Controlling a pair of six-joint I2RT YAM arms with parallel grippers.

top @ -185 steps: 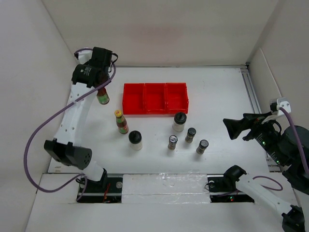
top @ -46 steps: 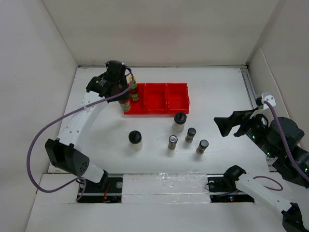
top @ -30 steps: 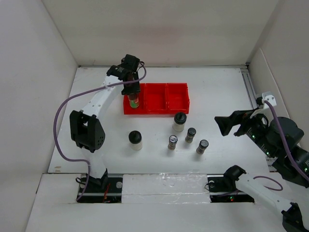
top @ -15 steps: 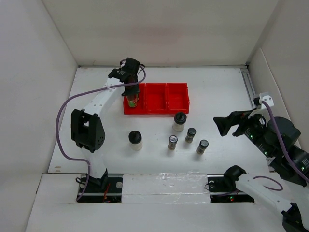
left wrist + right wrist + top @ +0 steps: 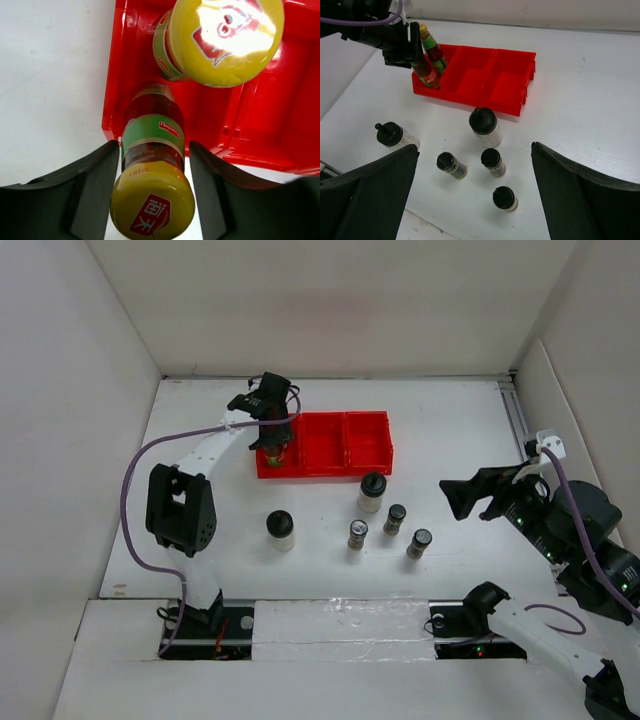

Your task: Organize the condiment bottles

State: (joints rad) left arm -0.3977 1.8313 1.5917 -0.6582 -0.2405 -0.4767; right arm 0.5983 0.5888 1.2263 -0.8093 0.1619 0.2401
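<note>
Top view: left claw [image 5: 154, 150] hides most of bottle [image 5: 152, 202]. Claw releases that tilted bottle, foot in tray's [image 5: 260, 132] left bin, far bench side, beside second bottle [image 5: 225, 40]. Right claw [image 5: 463, 502] wide, empty.

Two yellow-capped sauce bottles [image 5: 152, 140] [image 5: 220, 40] are showing, along with two squat white jars [image 5: 281, 530] [image 5: 372, 491] with black lids and three small dark-capped shakers [image 5: 358, 534] [image 5: 395, 519] [image 5: 419, 543], making seven containers. One red tray [image 5: 340, 471] is also showing, dividing into three compartments.

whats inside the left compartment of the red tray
Two yellow-capped bottles: a free bottle and a tilted bottle being released by the left end effector. The tray floor beneath them is covered.
</note>
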